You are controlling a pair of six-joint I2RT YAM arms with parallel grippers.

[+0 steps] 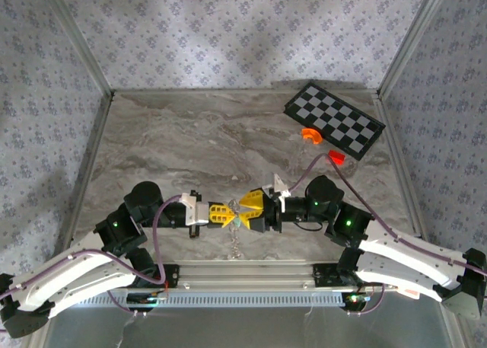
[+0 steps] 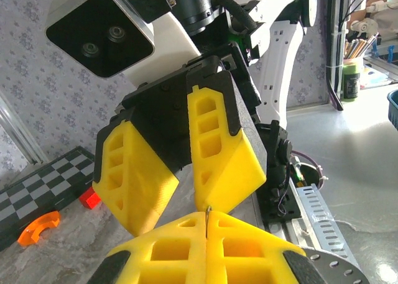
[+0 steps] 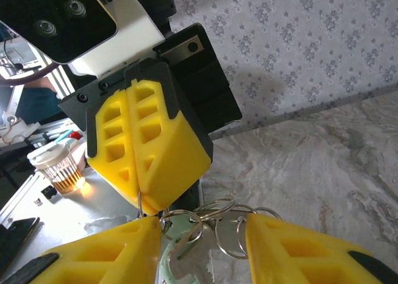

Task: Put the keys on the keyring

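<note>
My left gripper (image 2: 208,217) is shut on the thin wire of the keyring (image 2: 208,210), which pokes up between its yellow fingertips. In the right wrist view that same ring wire (image 3: 140,204) hangs from the left gripper's closed fingers (image 3: 149,153). My right gripper (image 3: 203,218) is open, its fingers on either side of a bunch of linked silvery rings (image 3: 225,210). Below the rings hang the keys (image 3: 191,264) and a pale green piece (image 3: 166,254). From above, both grippers (image 1: 230,213) (image 1: 243,209) meet tip to tip near the table's front edge, with a fine chain (image 1: 237,245) dangling below.
A checkerboard (image 1: 335,119) lies at the back right, with an orange curved piece (image 1: 310,135) and a red piece (image 1: 337,157) beside it. The metal rail (image 1: 251,273) runs along the front edge. Patterned walls enclose the marble table (image 1: 190,142).
</note>
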